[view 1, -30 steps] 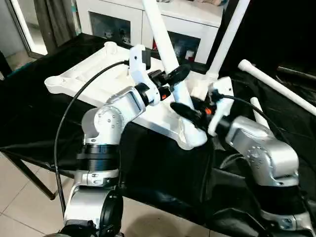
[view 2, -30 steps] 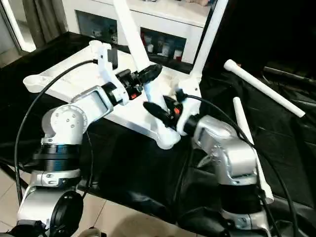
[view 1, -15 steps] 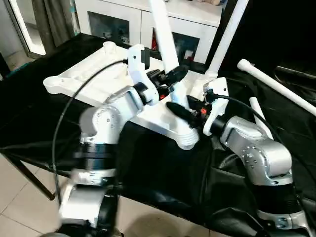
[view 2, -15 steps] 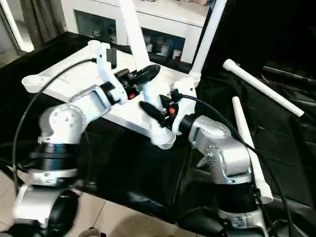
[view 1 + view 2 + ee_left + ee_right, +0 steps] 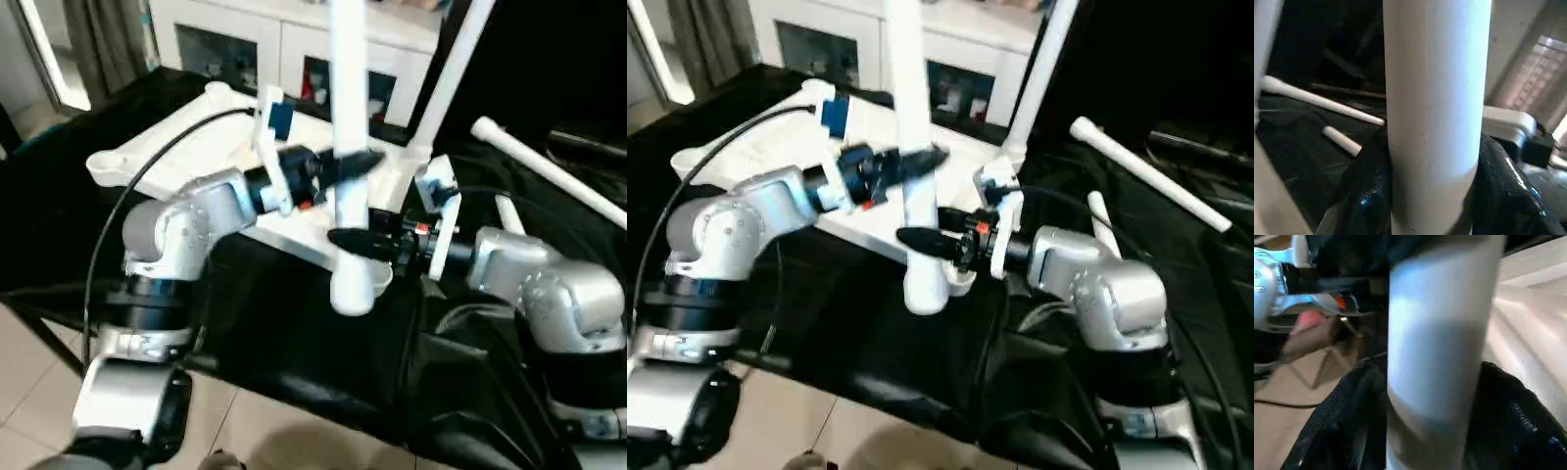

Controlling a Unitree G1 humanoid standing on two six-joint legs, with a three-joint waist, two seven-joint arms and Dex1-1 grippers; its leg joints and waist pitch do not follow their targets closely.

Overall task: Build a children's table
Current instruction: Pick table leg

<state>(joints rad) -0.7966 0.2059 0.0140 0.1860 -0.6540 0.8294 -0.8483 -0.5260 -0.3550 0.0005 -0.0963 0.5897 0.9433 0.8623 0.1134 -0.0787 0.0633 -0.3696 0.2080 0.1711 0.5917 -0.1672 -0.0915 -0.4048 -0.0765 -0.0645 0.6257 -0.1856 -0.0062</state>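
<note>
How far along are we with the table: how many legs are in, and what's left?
Done: one leg stands in the far corner socket of the upturned tabletop. In hand: the left claw grips a second leg upright at the near corner, the right claw at it lower down; whether it is seated I cannot tell. Left: two loose legs on the black cloth.

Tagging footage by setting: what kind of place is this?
Probably a lived-in home room, not a workshop: a white glass-fronted cabinet behind, curtains by a bright doorway, tiled floor under the black-draped table.
</note>
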